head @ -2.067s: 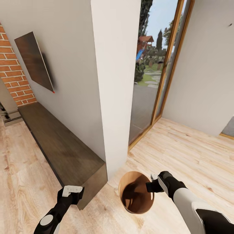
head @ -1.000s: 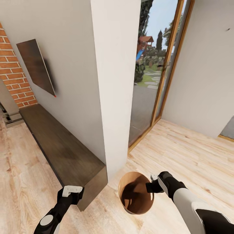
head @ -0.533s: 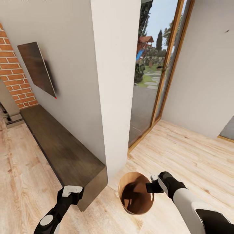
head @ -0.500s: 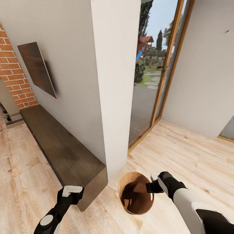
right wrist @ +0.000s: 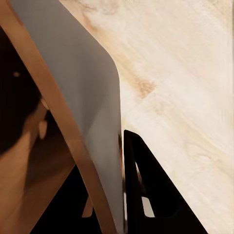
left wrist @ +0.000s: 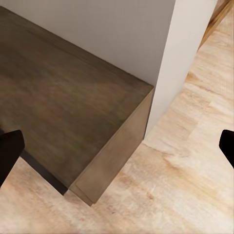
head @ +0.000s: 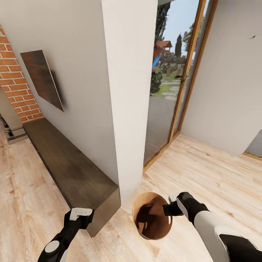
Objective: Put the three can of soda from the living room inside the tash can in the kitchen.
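A white pillar [head: 129,94] and dark low cabinet [head: 69,171] stood ahead; the right gripper [head: 168,210] pinched the coppery-brown tash can [head: 151,216] by its rim, and the left gripper [left wrist: 117,146] jaws gaped empty.

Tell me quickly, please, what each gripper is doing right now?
Left gripper: open, holding nothing.
Right gripper: shut on the trash can, clamping its rim.

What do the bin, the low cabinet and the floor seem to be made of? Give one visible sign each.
Bin: smooth, perhaps metal; coppery sheen inside, matte grey wall.
Low cabinet: dark stained wood, going by faint grain.
Floor: pale wood planks with knots.
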